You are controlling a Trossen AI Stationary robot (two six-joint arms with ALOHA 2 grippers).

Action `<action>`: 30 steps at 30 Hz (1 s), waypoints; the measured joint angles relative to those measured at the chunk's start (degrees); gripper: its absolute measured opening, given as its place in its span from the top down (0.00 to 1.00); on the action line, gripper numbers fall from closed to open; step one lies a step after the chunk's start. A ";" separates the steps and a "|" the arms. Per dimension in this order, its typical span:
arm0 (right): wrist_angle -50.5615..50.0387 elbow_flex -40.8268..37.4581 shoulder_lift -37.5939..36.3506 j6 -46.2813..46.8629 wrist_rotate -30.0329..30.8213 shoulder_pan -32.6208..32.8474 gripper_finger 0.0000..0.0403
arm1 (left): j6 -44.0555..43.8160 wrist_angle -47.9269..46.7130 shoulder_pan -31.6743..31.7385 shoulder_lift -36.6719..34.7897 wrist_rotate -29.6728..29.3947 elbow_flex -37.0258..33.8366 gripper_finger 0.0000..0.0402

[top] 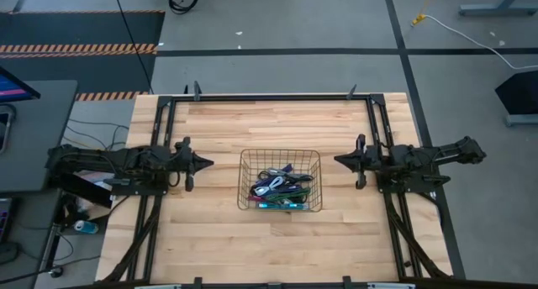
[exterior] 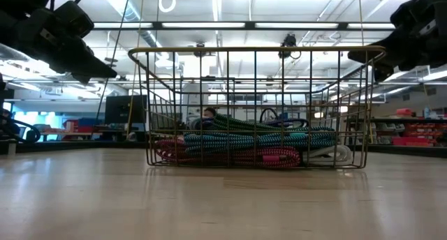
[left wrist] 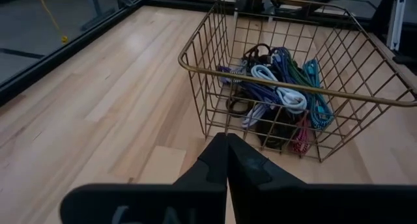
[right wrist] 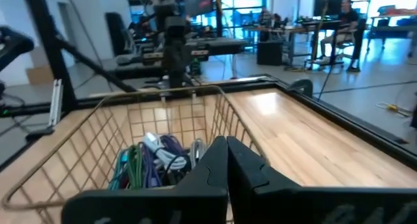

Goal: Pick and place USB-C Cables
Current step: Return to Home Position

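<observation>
The USB-C cables (top: pixel 279 188) lie heaped in the gold wire basket (top: pixel 280 151) at the middle of the table (top: pixel 210 239). The left gripper (top: pixel 208 163) and right gripper (top: pixel 338 160) flank it, empty, fingers pressed together. Picking looks done, and only parking the arms remains.

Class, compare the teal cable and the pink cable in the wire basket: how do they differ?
The teal cable shows a dark weave pattern; the pink cable is pink-red. The teal cable lies higher in the pile; the pink cable sits lowest, on the basket floor. Both lie bundled inside the gold wire basket.
</observation>
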 joint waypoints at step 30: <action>-0.57 0.00 0.09 -1.13 -5.64 -0.01 0.97 | -0.61 -0.52 0.04 0.00 0.04 0.00 0.94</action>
